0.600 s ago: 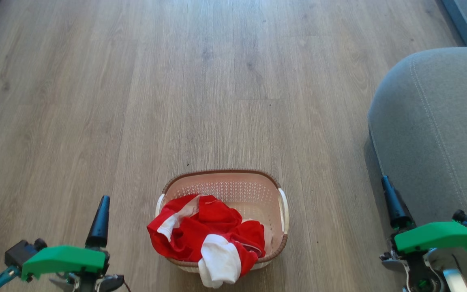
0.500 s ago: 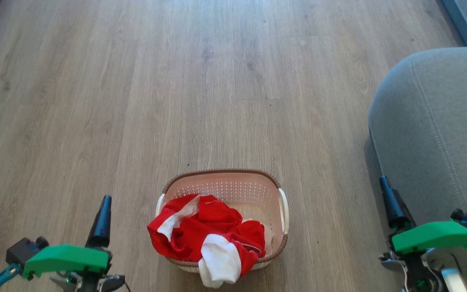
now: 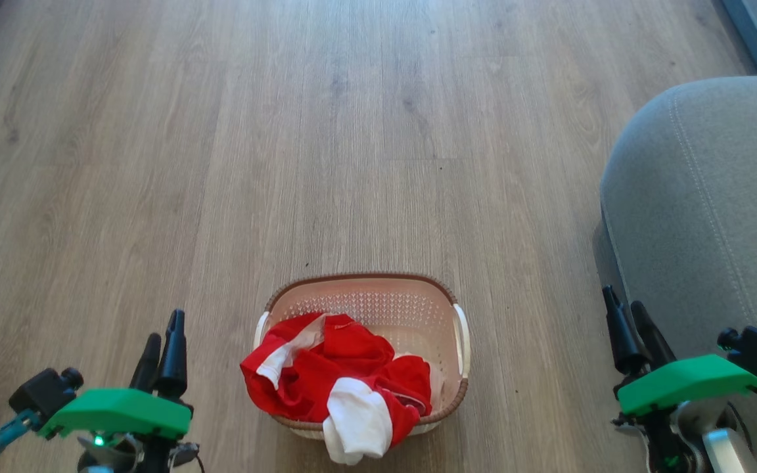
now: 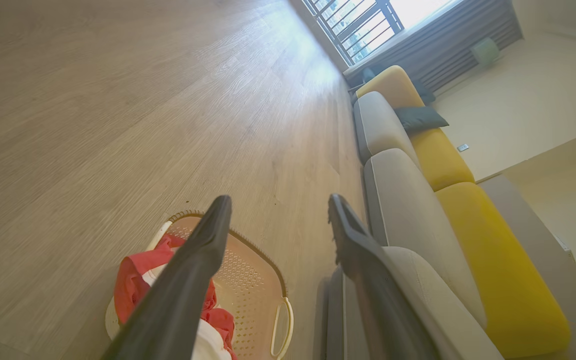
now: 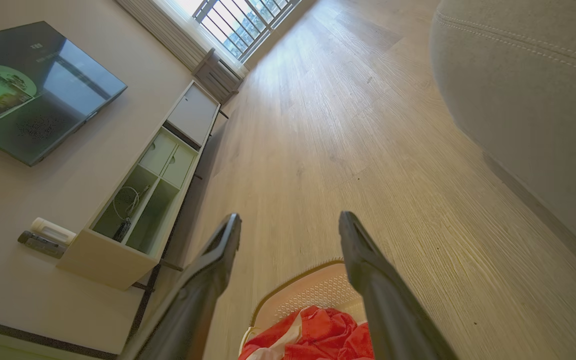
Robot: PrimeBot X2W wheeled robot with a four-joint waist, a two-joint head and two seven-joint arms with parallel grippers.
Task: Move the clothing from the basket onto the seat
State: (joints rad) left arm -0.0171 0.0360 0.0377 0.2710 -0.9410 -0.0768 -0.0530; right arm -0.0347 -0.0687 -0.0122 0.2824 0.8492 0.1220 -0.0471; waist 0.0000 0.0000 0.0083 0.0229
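- Left hand point(image 3: 163, 326): fingers held apart, nothing between them. It is held above the floor point(image 3: 352, 131), with the basket point(image 3: 359, 279) near on its right.
- Basket: set on the floor between the two hands. The clothing point(image 3: 339, 368) is heaped toward the left-hand side, and a white fold is draped over the near rim.
- Right hand point(image 3: 621, 299): fingers apart, empty. The seat point(image 3: 713, 210) is just beside it on the right.
- Step judged: first pick not yet made; nothing lies on the seat.
- Next move judged: one hand to be lowered inward onto the heap and closed on a thick fold, which is then to be lifted across to the seat.
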